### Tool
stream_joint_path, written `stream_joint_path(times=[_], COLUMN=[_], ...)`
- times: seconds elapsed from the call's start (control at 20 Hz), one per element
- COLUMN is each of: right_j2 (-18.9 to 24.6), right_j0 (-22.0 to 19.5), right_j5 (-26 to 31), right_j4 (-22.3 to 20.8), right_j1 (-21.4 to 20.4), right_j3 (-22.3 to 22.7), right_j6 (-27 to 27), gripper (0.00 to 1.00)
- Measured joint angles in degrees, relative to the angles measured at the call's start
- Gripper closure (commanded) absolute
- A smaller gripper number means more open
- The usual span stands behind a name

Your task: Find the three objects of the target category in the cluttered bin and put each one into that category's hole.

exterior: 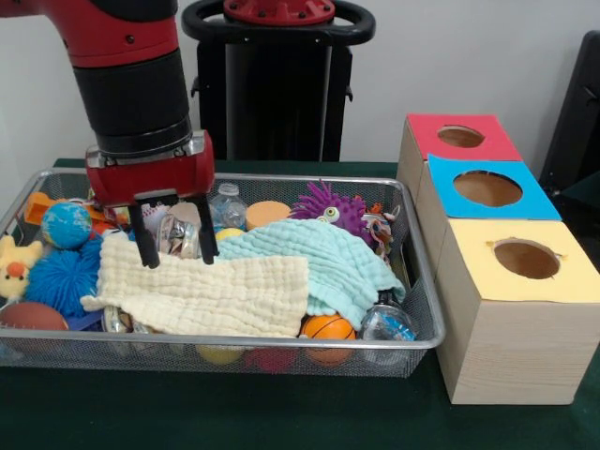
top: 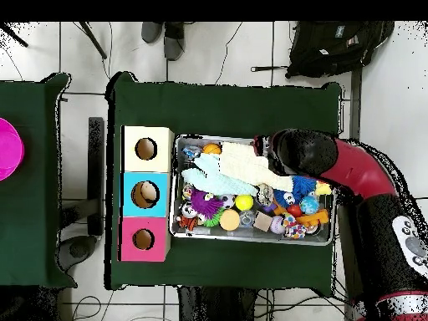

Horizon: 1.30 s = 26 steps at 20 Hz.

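Observation:
The silver wire-mesh bin is full of toys and also shows in the overhead view. A yellow plush chick with an orange beak sits at its left end. An orange plush piece shows in the far left corner; I cannot make out stripes on it. My gripper is open and empty, its fingertips just above the cream cloth in the bin's left half. In the overhead view the arm hides the gripper. The red-topped hole is the far one of three, and it shows in the overhead view.
A mint cloth overlaps the cream one and covers the bin's middle. Around them lie a purple spiky ball, a blue spiky ball, a globe ball and a small basketball. The blue-topped hole adjoins the red one, and the yellow-topped hole adjoins the blue one.

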Motion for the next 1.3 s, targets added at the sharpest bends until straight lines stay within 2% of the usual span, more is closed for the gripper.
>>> stream_joint_path(times=[0.25, 1.05, 1.3], right_j2=[-1.6, -10.9, -12.6], right_j0=[0.5, 5.7, 6.9], right_j5=[0.0, 0.0, 0.0], right_j4=[0.0, 0.0, 0.0], right_j1=[-0.2, -1.9, -2.3], right_j3=[0.0, 0.0, 0.0], right_j6=[0.0, 0.0, 0.0], gripper=[0.00, 0.00, 0.00])
